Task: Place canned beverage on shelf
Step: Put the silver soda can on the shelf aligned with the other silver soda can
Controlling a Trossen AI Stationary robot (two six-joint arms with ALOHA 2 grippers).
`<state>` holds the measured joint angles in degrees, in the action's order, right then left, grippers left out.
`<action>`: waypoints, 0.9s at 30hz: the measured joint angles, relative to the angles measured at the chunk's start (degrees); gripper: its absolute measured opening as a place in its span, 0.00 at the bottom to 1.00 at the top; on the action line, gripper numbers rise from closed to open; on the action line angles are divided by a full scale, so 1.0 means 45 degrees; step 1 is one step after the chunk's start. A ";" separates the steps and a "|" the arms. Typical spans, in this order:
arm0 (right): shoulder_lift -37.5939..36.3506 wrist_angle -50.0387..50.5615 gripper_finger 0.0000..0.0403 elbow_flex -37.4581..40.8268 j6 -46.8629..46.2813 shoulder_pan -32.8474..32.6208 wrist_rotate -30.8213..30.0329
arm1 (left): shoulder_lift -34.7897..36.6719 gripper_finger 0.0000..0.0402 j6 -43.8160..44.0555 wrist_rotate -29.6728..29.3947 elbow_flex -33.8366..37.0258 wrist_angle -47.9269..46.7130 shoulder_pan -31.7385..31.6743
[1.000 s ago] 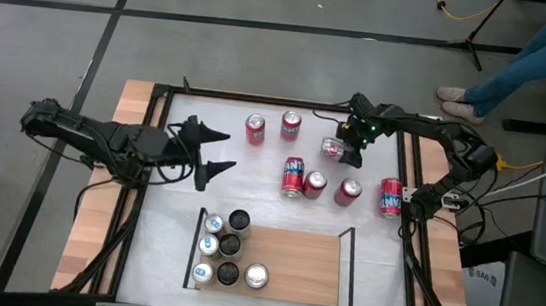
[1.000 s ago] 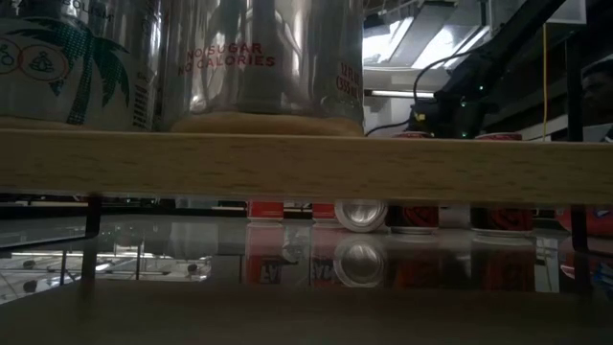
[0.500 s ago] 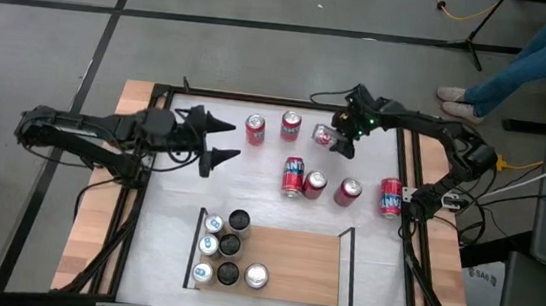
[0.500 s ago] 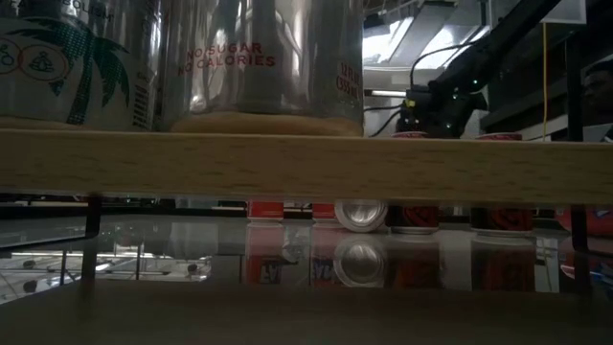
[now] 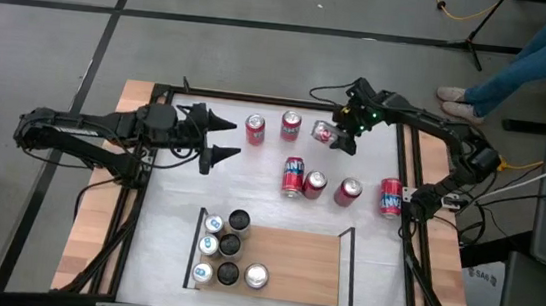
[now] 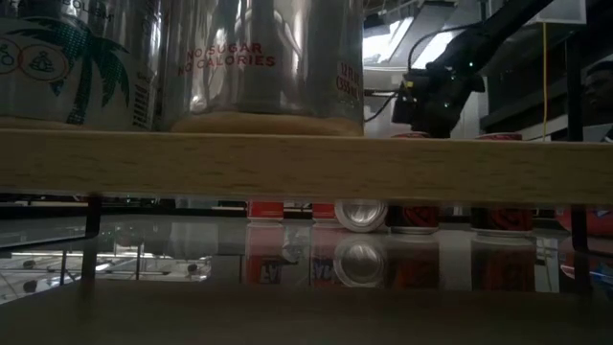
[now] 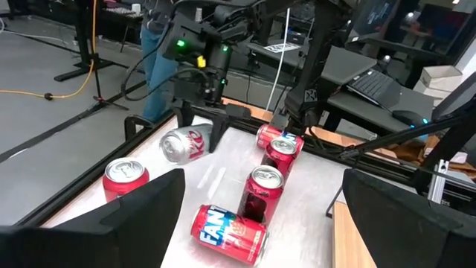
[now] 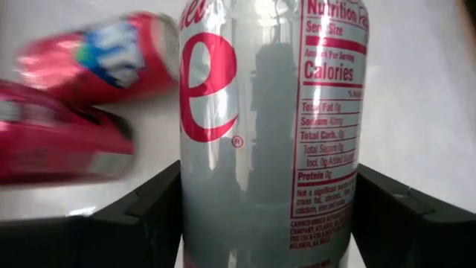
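Lifted since a second ago, silver can point(image 5: 324, 133) hung sideways, clamped in my right hand point(image 5: 336, 137) near surface's far edge; left hand point(image 5: 222, 139) gaped empty. Shelf point(image 5: 292, 265) placement remained.

Both arms are dark, near-black, built of slim tubular links joined by thicker rounded joints. Relative to the white tabletop point(image 5: 250, 186), the left arm point(image 5: 84, 135) shows over its left edge and the right arm point(image 5: 436, 134) over its right edge. The left gripper point(image 5: 222, 138) ends in two pointed, wedge-shaped black fingers point(image 5: 218, 123). The right gripper point(image 5: 340, 139) carries a boxy black wrist block with a small green light point(image 7: 178, 45) glowing on it, and flat matte fingers point(image 8: 141, 212) with squared edges. Thin black cables loop along the right arm's links and trail from its base beside the tabletop's right rail
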<state>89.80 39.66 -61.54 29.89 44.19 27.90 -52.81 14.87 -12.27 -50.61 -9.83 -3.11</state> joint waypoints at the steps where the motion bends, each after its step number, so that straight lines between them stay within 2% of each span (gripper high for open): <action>1: -0.0088 0.0024 0.71 0.0000 -0.0059 -0.0163 0.0125 | 0.0003 0.89 0.0000 0.0000 0.0000 -0.0004 0.0000; 13: -0.0783 -0.0838 0.72 0.0000 -0.1593 -0.2809 0.0252 | -0.0382 0.89 -0.0225 -0.0140 -0.0019 -0.0017 0.0000; 18: -0.0783 -0.1557 0.71 0.0000 -0.1647 -0.3725 -0.0594 | -0.0724 0.89 -0.0428 -0.0151 -0.0015 0.0085 0.0005; 23: -0.0783 -0.2435 0.72 0.0000 -0.1729 -0.3963 -0.0822 | -0.1045 0.89 -0.0455 -0.0142 -0.0005 0.0189 0.0005; 27: -0.0783 -0.3599 0.71 0.0000 -0.2058 -0.3993 -0.0450 | -0.1431 0.89 -0.1398 -0.0063 -0.0010 0.0556 0.0005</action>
<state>86.28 23.46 -61.54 20.63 26.22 25.87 -59.25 8.58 -12.56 -50.65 -7.33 -3.09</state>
